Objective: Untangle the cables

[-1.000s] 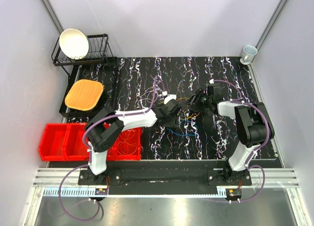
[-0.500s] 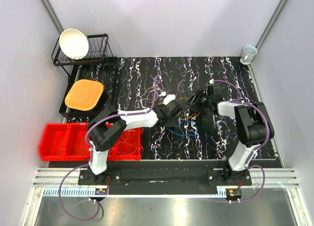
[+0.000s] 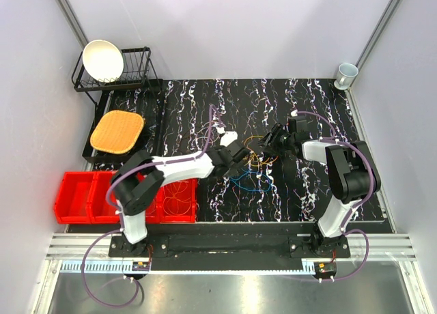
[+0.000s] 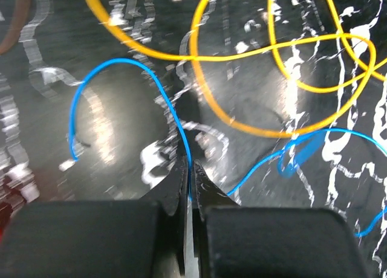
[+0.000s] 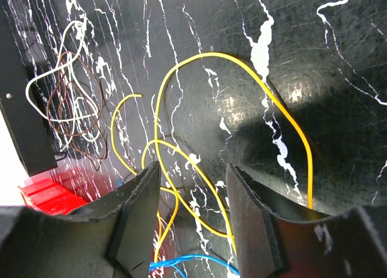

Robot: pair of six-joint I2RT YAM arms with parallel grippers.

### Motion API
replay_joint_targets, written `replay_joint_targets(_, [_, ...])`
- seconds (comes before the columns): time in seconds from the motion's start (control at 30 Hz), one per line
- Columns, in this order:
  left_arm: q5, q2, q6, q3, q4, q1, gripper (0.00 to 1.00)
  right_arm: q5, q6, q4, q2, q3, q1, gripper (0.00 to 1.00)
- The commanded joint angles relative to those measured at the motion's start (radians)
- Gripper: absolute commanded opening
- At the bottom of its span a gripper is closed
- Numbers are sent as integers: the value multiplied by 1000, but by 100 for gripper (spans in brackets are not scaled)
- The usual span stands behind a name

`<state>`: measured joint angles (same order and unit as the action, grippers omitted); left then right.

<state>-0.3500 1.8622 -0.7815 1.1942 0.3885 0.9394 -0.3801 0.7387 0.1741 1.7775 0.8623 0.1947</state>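
Observation:
The cables lie tangled mid-mat between my two grippers. My left gripper is shut on a blue cable, which runs straight into the pinched tips. Yellow cable loops lie just beyond it. From above, the left gripper sits at the left of the yellow cable and blue cable loops. My right gripper is at their right. It stands open, with the yellow cable passing on the mat between its fingers. White and brown cables lie farther left.
Red bins stand at the near left, and one holds an orange cable coil. A woven orange pad and a wire rack with a white bowl are at the far left. A cup is at the far right corner.
My left gripper has closed on the blue cable and shifted slightly left. The blue loop now lies a little differently on the mat. The right arm has not moved.

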Motion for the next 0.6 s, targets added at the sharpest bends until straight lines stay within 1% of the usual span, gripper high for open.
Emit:
replay_joint_targets(0.0, [-78, -174, 25, -11, 70, 6, 0, -11, -4, 15, 11, 40, 11, 53])
replay_joint_targets(0.1, [-99, -240, 50, -10, 120, 10, 0, -11, -4, 15, 16, 38, 11, 53])
replay_joint_targets(0.27, [-113, -297, 77, -28, 171, 21, 0, -13, -7, 15, 19, 41, 11, 53])
replay_joint_targets(0.3, [-113, -301, 83, -33, 173, 22, 2, -13, -4, 15, 19, 40, 11, 53])
replay_joint_targets(0.33, [-113, -301, 85, -36, 173, 25, 7, -13, -4, 15, 19, 40, 11, 53])
replay_joint_targets(0.37, [-113, -296, 88, -41, 176, 35, 25, -13, -4, 15, 20, 40, 11, 53])
replay_joint_targets(0.47, [-136, -273, 80, -33, 199, 56, 54, -13, -4, 15, 23, 41, 11, 53])
replay_joint_targets(0.5, [-141, -262, 80, -28, 199, 62, 66, -14, -4, 16, 23, 43, 11, 53])
replay_joint_targets(0.57, [-156, -249, 82, -9, 208, 82, 74, -16, -2, 16, 26, 41, 11, 53])
